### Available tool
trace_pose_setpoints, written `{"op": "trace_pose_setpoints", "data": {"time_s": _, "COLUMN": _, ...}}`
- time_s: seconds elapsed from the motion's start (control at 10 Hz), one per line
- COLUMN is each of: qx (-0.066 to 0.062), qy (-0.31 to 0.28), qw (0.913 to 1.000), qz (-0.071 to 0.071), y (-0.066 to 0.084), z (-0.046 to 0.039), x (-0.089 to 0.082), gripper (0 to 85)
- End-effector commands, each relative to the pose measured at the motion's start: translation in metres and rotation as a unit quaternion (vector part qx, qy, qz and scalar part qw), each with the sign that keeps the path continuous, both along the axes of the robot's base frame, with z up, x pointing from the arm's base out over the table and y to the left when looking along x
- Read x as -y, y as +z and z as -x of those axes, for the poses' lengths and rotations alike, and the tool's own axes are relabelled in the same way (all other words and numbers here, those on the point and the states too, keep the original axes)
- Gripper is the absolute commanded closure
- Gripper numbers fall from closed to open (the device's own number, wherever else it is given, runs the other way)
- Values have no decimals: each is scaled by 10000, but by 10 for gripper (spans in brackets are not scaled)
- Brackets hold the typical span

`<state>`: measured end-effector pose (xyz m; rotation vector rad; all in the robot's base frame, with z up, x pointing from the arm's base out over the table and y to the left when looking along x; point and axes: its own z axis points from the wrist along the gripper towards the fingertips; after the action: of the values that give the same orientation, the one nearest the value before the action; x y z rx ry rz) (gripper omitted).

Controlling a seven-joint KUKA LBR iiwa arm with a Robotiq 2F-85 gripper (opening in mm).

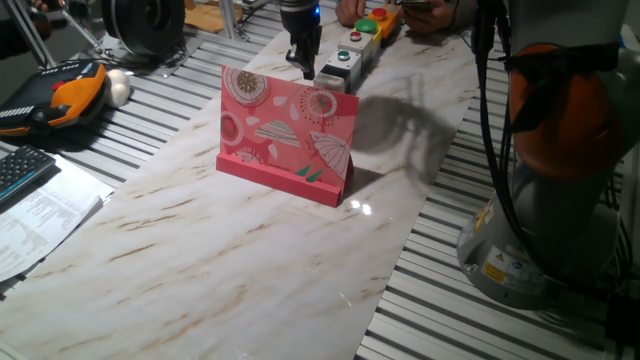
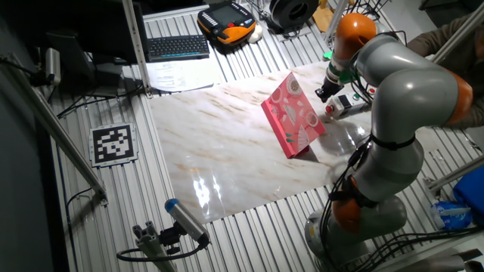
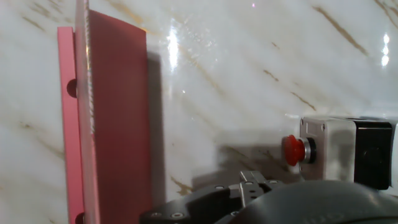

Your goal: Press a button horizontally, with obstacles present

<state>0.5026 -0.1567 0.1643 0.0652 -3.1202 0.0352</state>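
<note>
The red button (image 3: 292, 150) sticks out sideways from a grey and black box (image 3: 339, 152) lying on the marble table top; the box also shows in one fixed view (image 1: 332, 78) and in the other fixed view (image 2: 345, 105). The obstacle, an upright pink-red card board (image 1: 287, 133) with flower and umbrella drawings on a pink base lip, stands in front of it (image 2: 295, 113) and fills the left of the hand view (image 3: 106, 112). My gripper (image 1: 304, 68) hangs between the board and the box, just left of the button (image 2: 324, 92). Its fingertips (image 3: 252, 182) touch each other, holding nothing.
More button boxes, with green and red buttons (image 1: 366, 26), stand in a row behind the grey box. A keyboard (image 1: 20, 172), papers (image 1: 40, 215) and an orange pendant (image 1: 70, 92) lie left of the marble top. The arm's base (image 1: 545, 200) stands at the right.
</note>
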Motion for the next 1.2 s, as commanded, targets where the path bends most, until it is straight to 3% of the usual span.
{"op": "trace_pose_setpoints", "data": {"time_s": 0.0, "qx": 34, "qy": -30, "qw": 10000, "qz": -38, "y": 0, "z": -1, "x": 0, "gripper": 850}}
{"op": "trace_pose_setpoints", "data": {"time_s": 0.2, "qx": -12, "qy": -108, "qw": 9999, "qz": -128, "y": 0, "z": -1, "x": 0, "gripper": 850}}
{"op": "trace_pose_setpoints", "data": {"time_s": 0.4, "qx": -63, "qy": -216, "qw": 9997, "qz": -55, "y": 0, "z": -1, "x": 0, "gripper": 850}}
{"op": "trace_pose_setpoints", "data": {"time_s": 0.8, "qx": -320, "qy": -552, "qw": 9979, "qz": 53, "y": 767, "z": 66, "x": -108, "gripper": 850}}
{"op": "trace_pose_setpoints", "data": {"time_s": 1.1, "qx": -351, "qy": -635, "qw": 9974, "qz": 14, "y": 939, "z": 160, "x": -52, "gripper": 850}}
